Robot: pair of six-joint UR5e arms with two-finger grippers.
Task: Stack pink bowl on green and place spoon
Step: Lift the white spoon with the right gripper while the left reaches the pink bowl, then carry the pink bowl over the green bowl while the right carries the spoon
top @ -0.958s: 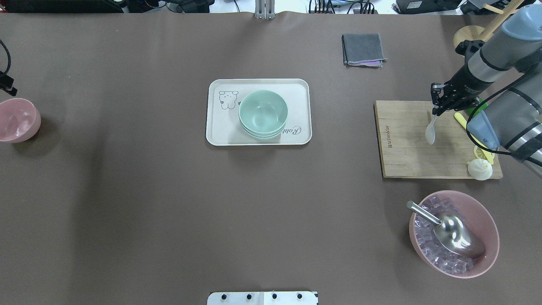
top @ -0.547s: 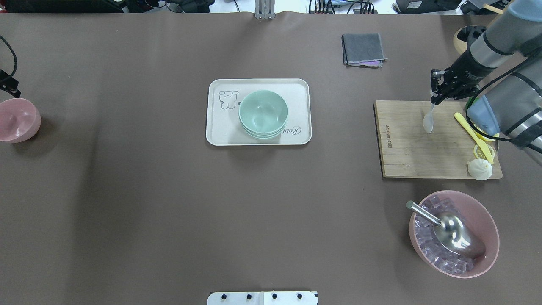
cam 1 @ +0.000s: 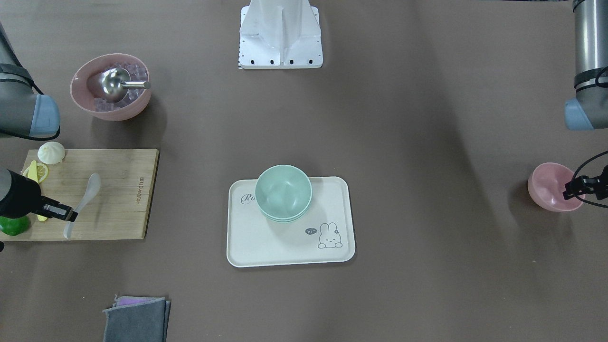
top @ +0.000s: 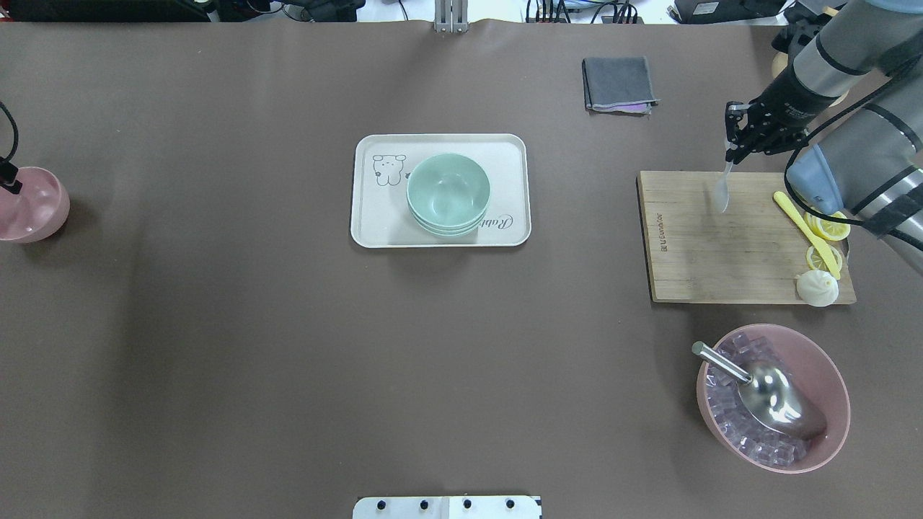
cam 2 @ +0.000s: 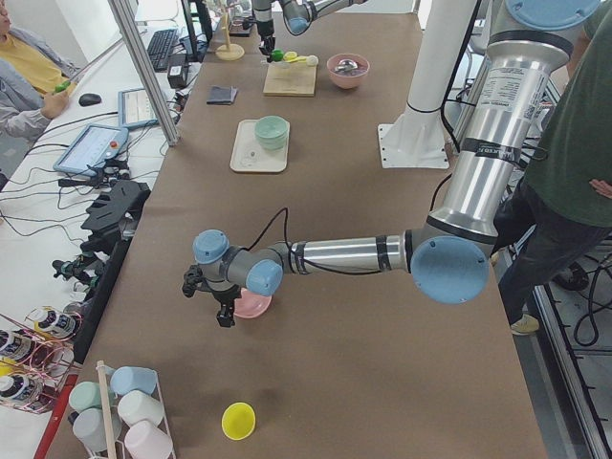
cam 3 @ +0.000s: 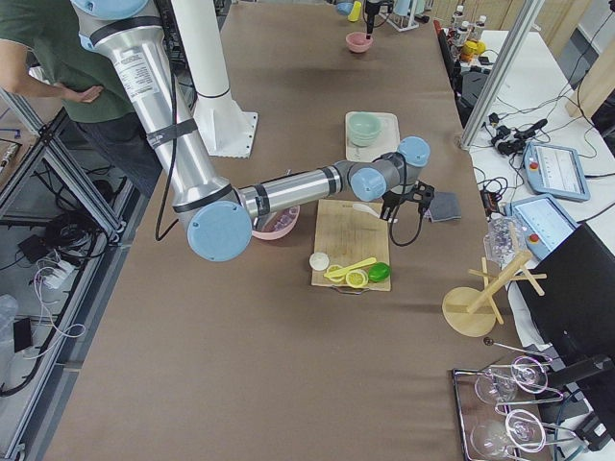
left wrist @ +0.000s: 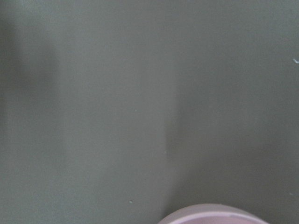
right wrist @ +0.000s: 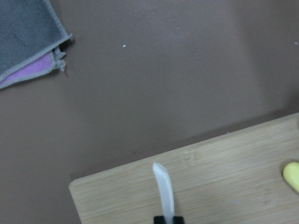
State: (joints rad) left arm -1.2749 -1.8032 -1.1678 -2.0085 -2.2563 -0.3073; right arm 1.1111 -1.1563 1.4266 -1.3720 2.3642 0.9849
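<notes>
A small pink bowl [top: 32, 209] sits at the table's far left, and it also shows in the front view [cam 1: 546, 183]. My left gripper [top: 9, 179] is at its rim [cam 1: 569, 193]; I cannot tell if it is open or shut. The left wrist view shows only the bowl's edge [left wrist: 215, 218]. Stacked green bowls [top: 448, 191] stand on a white tray [top: 368, 216] mid-table. My right gripper [top: 731, 148] is shut on the handle of a white spoon [top: 722, 193], which hangs bowl-down above the wooden board [top: 692, 252]. The spoon also shows in the right wrist view [right wrist: 163, 191].
On the board lie a yellow knife [top: 799, 218], lemon slices [top: 828, 227] and a white bun [top: 817, 288]. A large pink bowl [top: 829, 375] with ice and a metal scoop [top: 775, 400] stands near the board. A grey cloth [top: 619, 84] lies at the back.
My right gripper has lifted the white spoon off the board and carried it toward the board's far edge. My left gripper has come down to the pink bowl's rim.
</notes>
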